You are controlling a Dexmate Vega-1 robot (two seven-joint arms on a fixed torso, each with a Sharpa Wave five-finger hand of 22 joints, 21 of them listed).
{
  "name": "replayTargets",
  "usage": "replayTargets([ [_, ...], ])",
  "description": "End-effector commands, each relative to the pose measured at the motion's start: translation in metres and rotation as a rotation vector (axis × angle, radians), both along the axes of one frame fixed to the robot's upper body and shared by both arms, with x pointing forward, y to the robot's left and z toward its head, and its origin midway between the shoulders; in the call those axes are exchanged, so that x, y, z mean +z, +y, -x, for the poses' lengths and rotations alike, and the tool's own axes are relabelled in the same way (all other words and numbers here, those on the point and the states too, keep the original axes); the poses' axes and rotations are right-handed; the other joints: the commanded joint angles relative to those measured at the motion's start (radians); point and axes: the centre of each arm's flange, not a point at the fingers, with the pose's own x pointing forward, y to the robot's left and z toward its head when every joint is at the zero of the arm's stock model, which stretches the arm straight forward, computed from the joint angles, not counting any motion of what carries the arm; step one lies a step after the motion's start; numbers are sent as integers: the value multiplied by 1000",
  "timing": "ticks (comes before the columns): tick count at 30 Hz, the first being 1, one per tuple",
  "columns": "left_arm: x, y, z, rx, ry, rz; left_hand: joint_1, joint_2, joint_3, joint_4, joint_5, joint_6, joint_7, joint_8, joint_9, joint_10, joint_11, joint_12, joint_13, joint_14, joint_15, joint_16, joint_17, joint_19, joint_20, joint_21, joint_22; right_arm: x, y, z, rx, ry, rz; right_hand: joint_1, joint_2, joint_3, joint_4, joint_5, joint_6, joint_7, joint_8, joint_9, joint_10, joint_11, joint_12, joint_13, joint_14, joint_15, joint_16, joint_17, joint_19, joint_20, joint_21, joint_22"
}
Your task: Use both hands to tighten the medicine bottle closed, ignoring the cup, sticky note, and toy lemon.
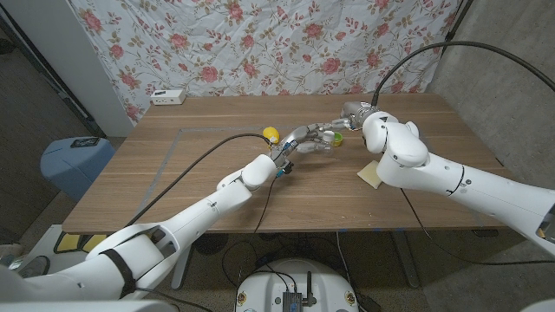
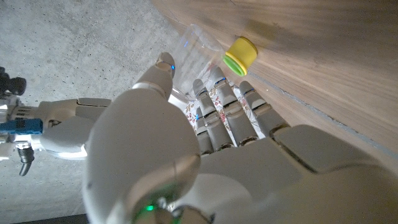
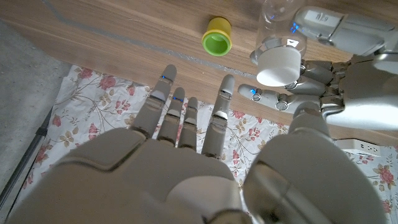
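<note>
We see the head view evenly lit and fairly bright, with soft light from above; the wooden table (image 1: 199, 165) carries only faint shadows under the arms, and the picture's dark corners fall off toward the edges. Straight lines bow slightly near the borders. In the left wrist view the left hand (image 2: 186, 155) looms close and soft in focus, its near side shaded. In the right wrist view the right hand (image 3: 186, 168) is blurred, while the table beyond stays sharper.
</note>
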Motion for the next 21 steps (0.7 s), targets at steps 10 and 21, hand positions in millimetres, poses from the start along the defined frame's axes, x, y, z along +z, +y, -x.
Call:
replayTargets([
  [10,12,7,-2,1,-23,-10,4,6,8,1,5,7,0,-1,3,26,-16,6,2,0,-89,4,4,1,-9,6,2,7,3,0,131,113,1,105,30,43,-60,4,-143,4,-24,18,-102,27,1,4,-87,48,-12,1,-60,28,-8,-1],
  [21,10,10,-1,7,-20,-7,5,6,7,1,5,7,1,-1,3,25,-11,5,2,1,-90,4,4,0,-9,6,2,10,4,-1,141,138,13,183,47,82,-98,-37,-205,-30,-28,17,-148,24,4,5,-121,67,-9,0,-81,37,-5,-2],
])
